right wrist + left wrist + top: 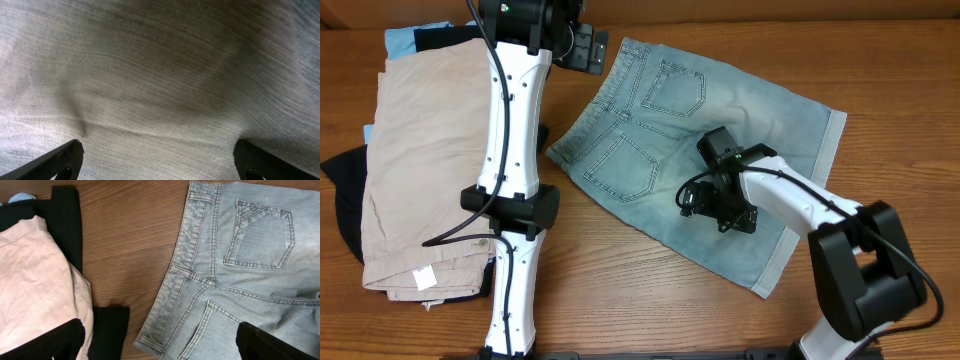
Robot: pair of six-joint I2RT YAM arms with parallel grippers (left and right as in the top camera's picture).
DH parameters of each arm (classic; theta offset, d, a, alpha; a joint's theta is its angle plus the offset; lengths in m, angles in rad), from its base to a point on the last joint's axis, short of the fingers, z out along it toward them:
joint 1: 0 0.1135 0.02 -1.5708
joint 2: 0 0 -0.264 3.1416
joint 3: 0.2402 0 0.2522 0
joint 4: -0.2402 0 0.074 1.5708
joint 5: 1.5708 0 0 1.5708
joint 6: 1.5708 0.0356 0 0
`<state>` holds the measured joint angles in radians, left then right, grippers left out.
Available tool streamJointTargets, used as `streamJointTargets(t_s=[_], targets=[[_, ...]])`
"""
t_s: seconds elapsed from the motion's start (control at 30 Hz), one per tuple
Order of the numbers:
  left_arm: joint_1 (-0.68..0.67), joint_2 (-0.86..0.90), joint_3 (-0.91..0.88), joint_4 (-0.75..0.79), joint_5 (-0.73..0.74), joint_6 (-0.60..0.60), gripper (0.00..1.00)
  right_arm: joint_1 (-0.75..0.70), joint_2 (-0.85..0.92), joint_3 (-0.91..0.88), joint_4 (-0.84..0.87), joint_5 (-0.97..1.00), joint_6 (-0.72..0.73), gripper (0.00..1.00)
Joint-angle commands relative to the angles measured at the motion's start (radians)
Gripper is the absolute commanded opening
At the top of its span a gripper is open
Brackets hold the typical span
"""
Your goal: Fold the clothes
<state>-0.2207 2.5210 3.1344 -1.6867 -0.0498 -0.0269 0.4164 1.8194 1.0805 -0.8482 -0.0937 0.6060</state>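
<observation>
The light-wash denim shorts [770, 110] lie flat in the middle of the table, back pockets up. They also show in the left wrist view [260, 235] and fill the right wrist view [160, 75]. My right gripper [716, 160] [160, 162] is open and empty, close above the denim near its middle. My left gripper [582, 48] [165, 347] is open and empty, hovering at the far edge by the waistband corner. Beige shorts [420, 150] [30, 280] lie at the left on black pieces [340, 190] [65, 215] and a sky-blue piece [400, 40] [20, 197].
The wooden table [620, 290] shows bare between the pile and the denim and along the front. My left arm stretches from the front edge to the back, over the right edge of the beige shorts. A cardboard wall runs along the back.
</observation>
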Motion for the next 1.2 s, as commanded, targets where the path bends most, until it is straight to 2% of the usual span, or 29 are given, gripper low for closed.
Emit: streamJointTargets(t_s=[0.0, 0.23, 0.53, 0.6, 0.73, 0.87, 1.03, 1.17], targets=[[0.003, 0.007, 0.005, -0.003, -0.009, -0.003, 1.00, -0.019, -0.005, -0.097, 0.052, 0.029, 0.054, 1.00], [0.003, 0.007, 0.005, -0.003, -0.009, -0.003, 1.00, -0.129, -0.003, -0.192, 0.134, 0.107, 0.054, 1.00], [0.003, 0.005, 0.005, -0.003, -0.009, 0.032, 1.00, -0.407, -0.002, -0.183, 0.178, 0.097, -0.032, 1.00], [0.003, 0.003, 0.005, -0.003, -0.009, 0.049, 1.00, -0.441, -0.002, -0.166, 0.171, 0.040, -0.084, 1.00], [0.003, -0.020, 0.005, -0.003, -0.016, 0.066, 1.00, -0.452, -0.032, -0.103, 0.114, 0.064, -0.077, 1.00], [0.010, -0.097, 0.005, -0.003, -0.036, 0.036, 1.00, -0.452, -0.162, 0.008, -0.004, 0.119, -0.051, 1.00], [0.015, -0.252, 0.004, -0.003, -0.095, -0.032, 1.00, -0.452, -0.425, 0.159, -0.214, 0.206, 0.039, 1.00], [-0.009, -0.360, -0.025, -0.003, -0.049, -0.042, 1.00, -0.451, -0.696, 0.201, -0.355, 0.353, 0.132, 1.00]])
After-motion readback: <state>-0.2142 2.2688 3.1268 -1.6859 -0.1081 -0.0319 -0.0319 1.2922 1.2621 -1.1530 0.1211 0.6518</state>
